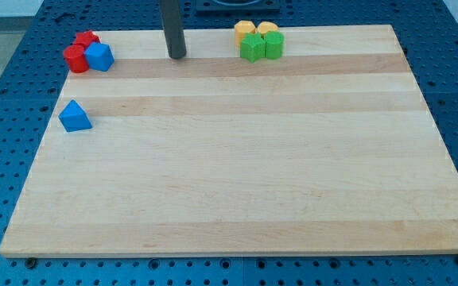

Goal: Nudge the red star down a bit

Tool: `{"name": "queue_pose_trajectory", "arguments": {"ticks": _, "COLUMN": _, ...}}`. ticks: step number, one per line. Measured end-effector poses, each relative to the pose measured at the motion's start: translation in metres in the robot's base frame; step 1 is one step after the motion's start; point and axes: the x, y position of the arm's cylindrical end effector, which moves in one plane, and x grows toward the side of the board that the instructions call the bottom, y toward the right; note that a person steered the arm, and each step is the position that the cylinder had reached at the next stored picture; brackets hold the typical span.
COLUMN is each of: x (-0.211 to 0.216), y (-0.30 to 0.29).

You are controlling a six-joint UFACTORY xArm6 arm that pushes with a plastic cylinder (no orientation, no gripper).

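The red star [87, 39] sits at the view's top left corner of the wooden board [237, 159]. It touches a red round block [75, 59] below it and a blue cube [99, 56] to its lower right. My tip [176, 56] rests on the board near the top edge, well to the right of this cluster, about a hundred pixels from the star. It touches no block.
A blue triangular block [74, 116] lies alone at the left edge. Two yellow blocks [245, 31] [268, 29] and two green blocks [252, 48] [273, 44] form a cluster at the top, right of my tip. Blue perforated table surrounds the board.
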Motion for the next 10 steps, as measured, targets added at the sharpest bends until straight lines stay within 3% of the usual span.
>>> {"name": "queue_pose_trajectory", "arguments": {"ticks": 1, "x": -0.036, "y": -0.040}}
{"name": "queue_pose_trajectory", "arguments": {"ticks": 3, "x": -0.053, "y": -0.170}}
{"name": "queue_pose_trajectory", "arguments": {"ticks": 10, "x": -0.026, "y": -0.175}}
